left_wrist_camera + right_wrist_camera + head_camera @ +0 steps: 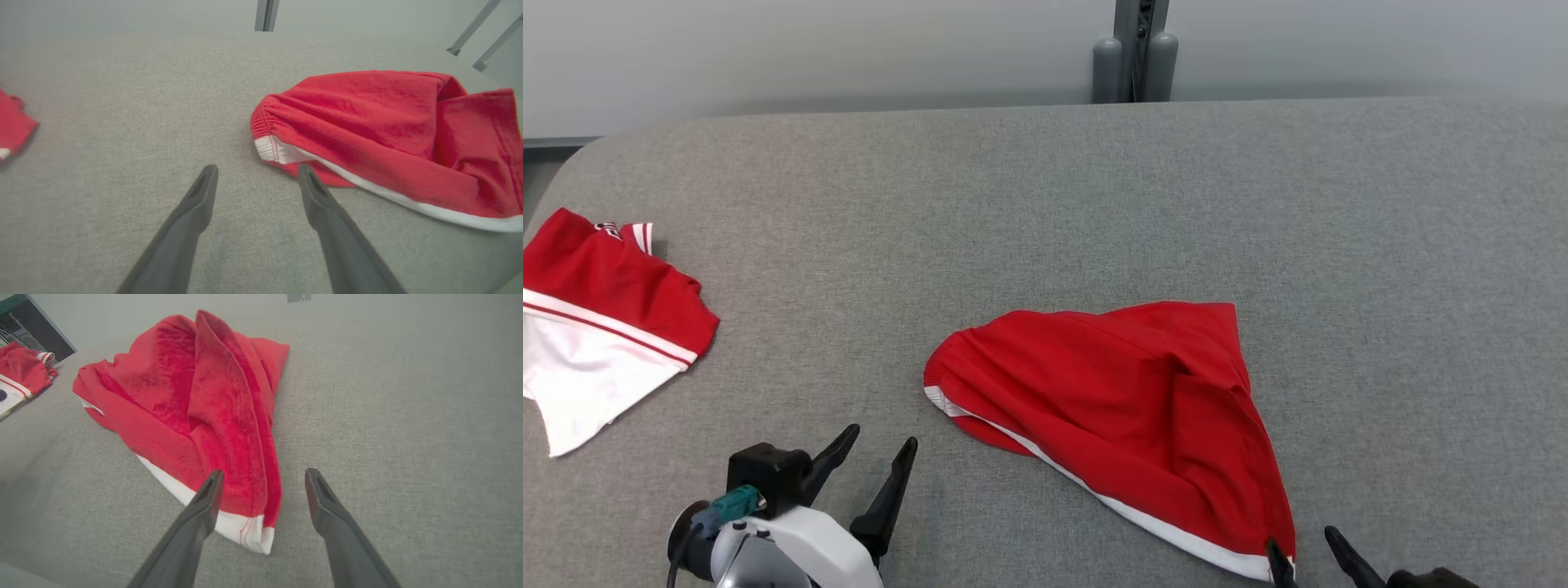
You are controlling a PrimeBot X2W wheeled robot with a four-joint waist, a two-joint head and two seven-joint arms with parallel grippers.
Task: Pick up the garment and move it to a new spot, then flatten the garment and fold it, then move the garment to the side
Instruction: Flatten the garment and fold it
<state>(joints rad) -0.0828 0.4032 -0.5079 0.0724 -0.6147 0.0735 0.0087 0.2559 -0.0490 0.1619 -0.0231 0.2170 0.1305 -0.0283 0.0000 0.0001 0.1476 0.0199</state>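
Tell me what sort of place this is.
Probably a garment-folding test station: a wide grey fabric-covered table, a crumpled red garment with white trim, another red-and-white garment at its left edge, and a plain pale wall behind.

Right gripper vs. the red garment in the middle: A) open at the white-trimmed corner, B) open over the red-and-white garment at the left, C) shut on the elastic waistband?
A: the fingers of the right gripper stand apart, with the white-trimmed corner of the red garment between them.
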